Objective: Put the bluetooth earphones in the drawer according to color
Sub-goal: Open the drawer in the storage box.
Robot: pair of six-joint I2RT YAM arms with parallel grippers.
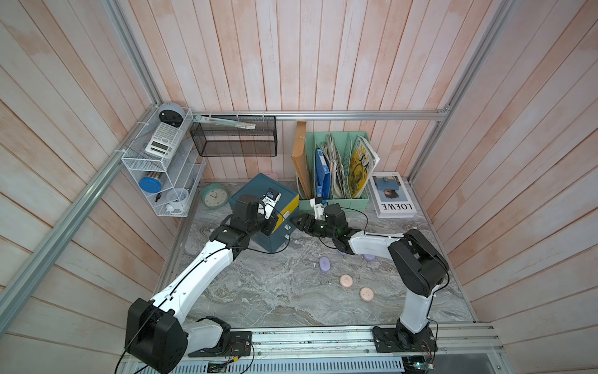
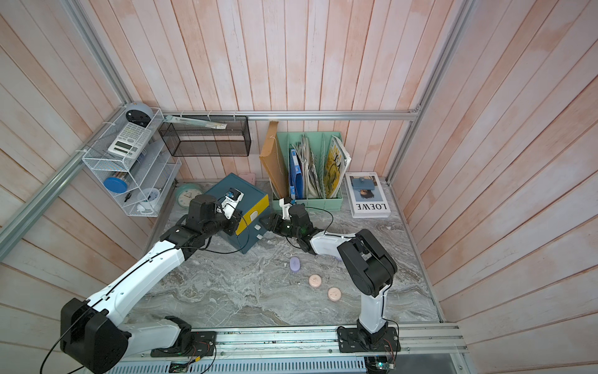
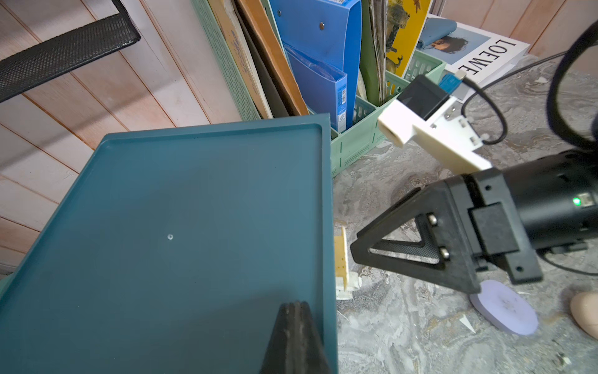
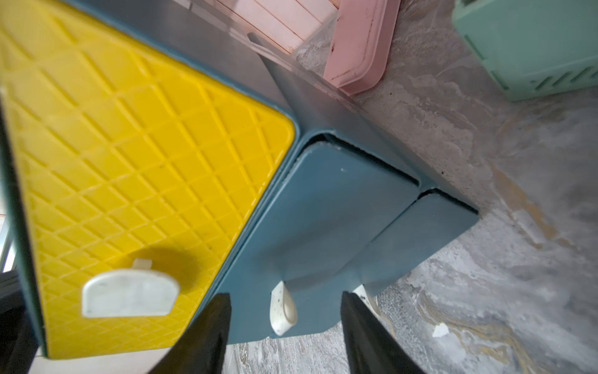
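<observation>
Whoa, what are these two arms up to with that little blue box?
Two robot arms are working at a small teal drawer chest. The left gripper, shut, sits at the chest's top, seemingly steadying it. The right gripper is open around the middle drawer's white handle, not gripping it yet. On the table lie lilac cases and pink cases.

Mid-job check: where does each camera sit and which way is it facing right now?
Top views: high above the front rail, looking down toward the back wall; left arm, right arm, the drawer, a lilac case.
Left wrist: over the drawer's top; shut left tool in frame, right tool beyond.
Right wrist: facing the drawer fronts; open tool fingers flank a white tab.
Shared: top and left wrist views both show the lilac case.
</observation>
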